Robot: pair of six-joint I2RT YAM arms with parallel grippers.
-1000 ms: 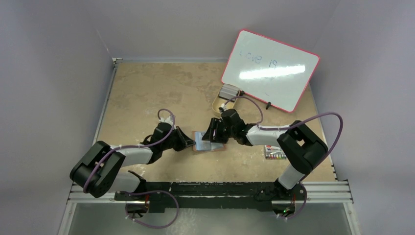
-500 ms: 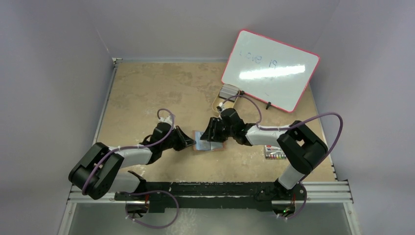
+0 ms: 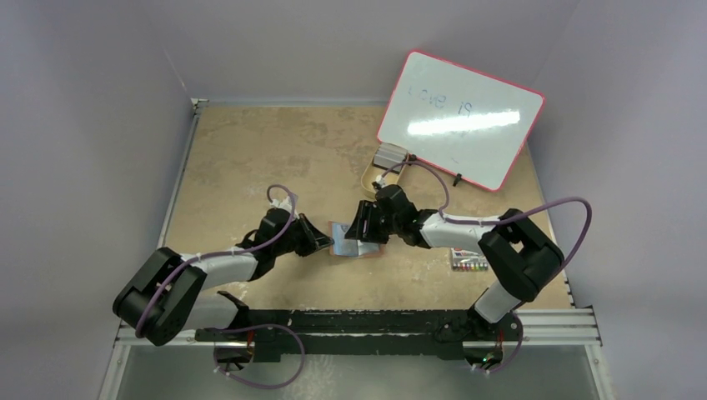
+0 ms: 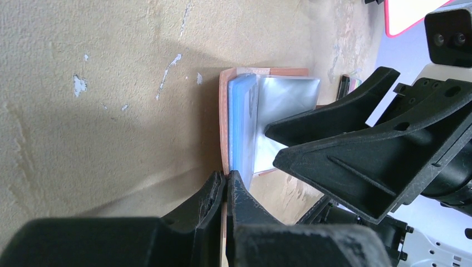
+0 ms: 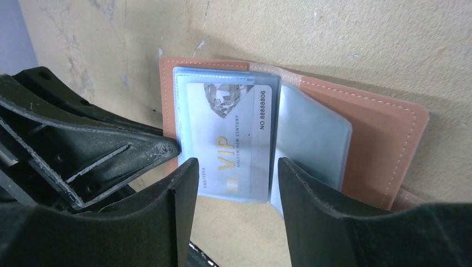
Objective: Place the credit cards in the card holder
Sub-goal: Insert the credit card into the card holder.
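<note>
While the left gripper [image 4: 227, 181] pinches the card holder's [image 5: 384, 133] edge, the right gripper [image 5: 236, 167] hovers spread over a sleeved card [image 5: 231, 139]; markers [image 3: 468, 260] lie to the right of it.

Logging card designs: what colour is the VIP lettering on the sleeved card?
Gold, on a whitish-grey card; clearest in the right wrist view.

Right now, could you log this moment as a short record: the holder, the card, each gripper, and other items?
card holder: lying open on the table, clear sleeves showing
VIP card: appears to sit in the top clear sleeve
left gripper: shut, pinching the edge of the holder's cover
right gripper: open, one finger on each side of the card's near end; contact unclear
other items: whiteboard, tan tray, marker pack
</note>
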